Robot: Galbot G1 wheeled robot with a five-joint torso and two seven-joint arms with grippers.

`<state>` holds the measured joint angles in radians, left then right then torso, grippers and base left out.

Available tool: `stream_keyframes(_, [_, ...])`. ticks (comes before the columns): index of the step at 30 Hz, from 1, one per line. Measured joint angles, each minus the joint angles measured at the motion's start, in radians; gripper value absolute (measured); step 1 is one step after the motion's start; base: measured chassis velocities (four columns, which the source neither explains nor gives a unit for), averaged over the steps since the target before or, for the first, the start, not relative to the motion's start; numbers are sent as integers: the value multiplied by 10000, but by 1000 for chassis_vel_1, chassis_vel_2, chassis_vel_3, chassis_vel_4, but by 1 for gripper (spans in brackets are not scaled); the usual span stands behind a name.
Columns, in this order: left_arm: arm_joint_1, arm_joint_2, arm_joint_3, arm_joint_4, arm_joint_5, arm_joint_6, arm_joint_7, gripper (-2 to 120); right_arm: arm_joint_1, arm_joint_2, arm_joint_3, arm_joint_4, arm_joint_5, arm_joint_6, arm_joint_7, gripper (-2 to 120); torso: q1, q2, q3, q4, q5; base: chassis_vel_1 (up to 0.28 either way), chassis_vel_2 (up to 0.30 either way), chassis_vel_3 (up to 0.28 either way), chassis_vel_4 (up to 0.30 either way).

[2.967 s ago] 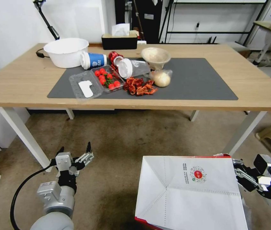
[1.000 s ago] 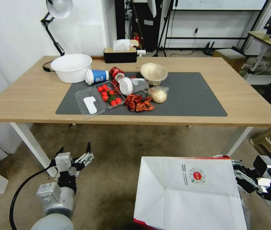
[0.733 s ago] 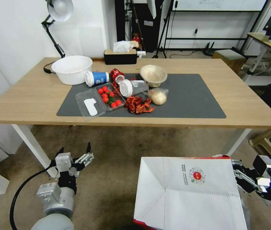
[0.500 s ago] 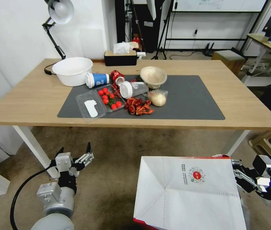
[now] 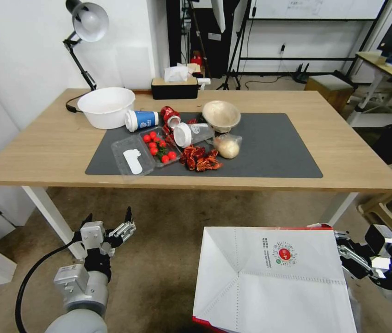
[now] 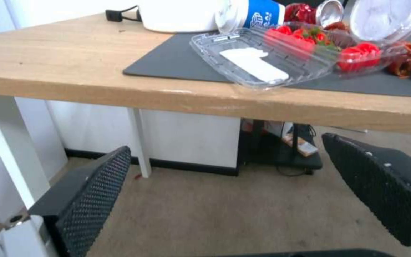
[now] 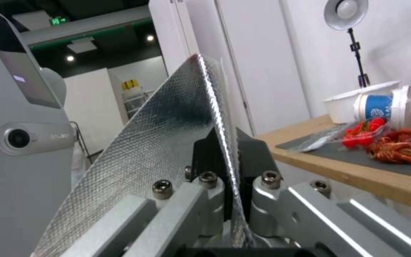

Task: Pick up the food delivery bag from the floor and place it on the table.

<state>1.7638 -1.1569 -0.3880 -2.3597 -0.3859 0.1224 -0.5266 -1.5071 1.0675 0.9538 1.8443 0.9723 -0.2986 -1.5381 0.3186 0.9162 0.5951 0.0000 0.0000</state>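
My right tool (image 7: 229,185) is clenched on the foil-lined upper edge of the large boxy white paper food delivery bag (image 5: 274,282) with red side panels; in the right wrist view the two black pads pinch the silver sheet flat between them. In the head view this tool (image 5: 344,252) sits at the bag's right side, and the bag hangs tipped in front of me, its white folded bottom and small round red logo facing the camera, short of the counter (image 5: 43,148) and lower than its long light-wood top.

My left tool (image 5: 108,222) is released, fingers spread wide, holding and touching nothing, low at my left near the counter's white front leg. In the left wrist view its two black textured pads (image 6: 86,192) stand well apart with carpet between them.

On the counter's dark grey mat (image 5: 274,148), a clear plastic hinged clamshell (image 5: 143,152) lies open: one half holds red cherry tomatoes, the other a white strip. A wide white plastic bowl (image 5: 106,106) stands off the mat's far left corner; I cannot tell what is in it. A blue-and-white paper cup (image 5: 141,120) lies on its side just beside it. A beige bowl (image 5: 221,115) stands tilted farther right, and a small clear bag with a beige bun (image 5: 227,146) lies in front of it, next to a heap of red crayfish (image 5: 200,158).
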Motion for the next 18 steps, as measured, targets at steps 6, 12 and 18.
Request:
stream_keyframes(6, [38,-21,3,-31,29,0,-1,100,-19,-2,3,16,8,0,0,0,126,296,173,0,0,0,0,0,0])
stream_keyframes(12, [75,-35,4,-66,61,-3,-2,100,-34,-21,9,26,18,7,0,0,259,593,338,0,0,0,0,0,0])
stream_keyframes(18, [89,-47,5,-81,76,-6,-4,100,-35,-26,10,29,25,11,0,0,348,803,457,1,1,0,0,0,0])
